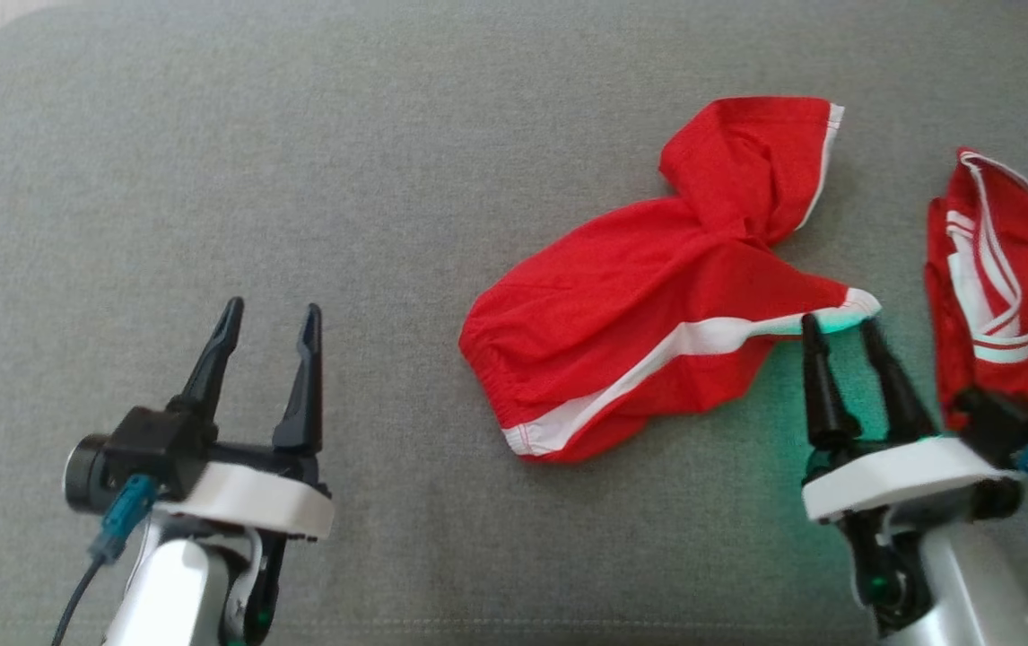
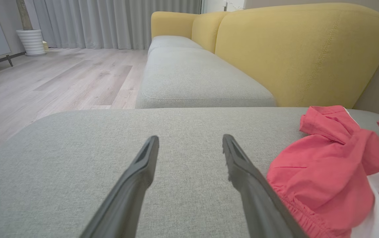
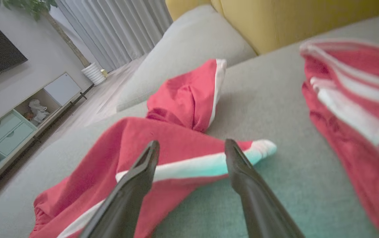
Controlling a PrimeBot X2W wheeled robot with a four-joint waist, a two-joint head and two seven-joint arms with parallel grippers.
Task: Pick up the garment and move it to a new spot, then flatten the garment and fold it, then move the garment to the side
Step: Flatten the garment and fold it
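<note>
The garment [image 1: 657,314] is a pair of red shorts with a white side stripe, lying crumpled on the grey cushion [image 1: 299,179] right of centre. One leg is twisted up toward the far side. My right gripper [image 1: 839,327] is open at the garment's near right corner, its fingertips on either side of the white-striped tip and nothing clamped. The right wrist view has the stripe [image 3: 189,167] running across behind my open right gripper [image 3: 192,145]. My left gripper [image 1: 270,327] stands open over bare cushion, well to the left of the garment [image 2: 335,172].
A second red piece of clothing with white stripes [image 1: 1007,287] lies at the right edge, close beside my right wrist. A yellow sofa back [image 2: 302,49] rises behind the cushion. Wooden floor [image 2: 60,76] lies past the cushion's left edge.
</note>
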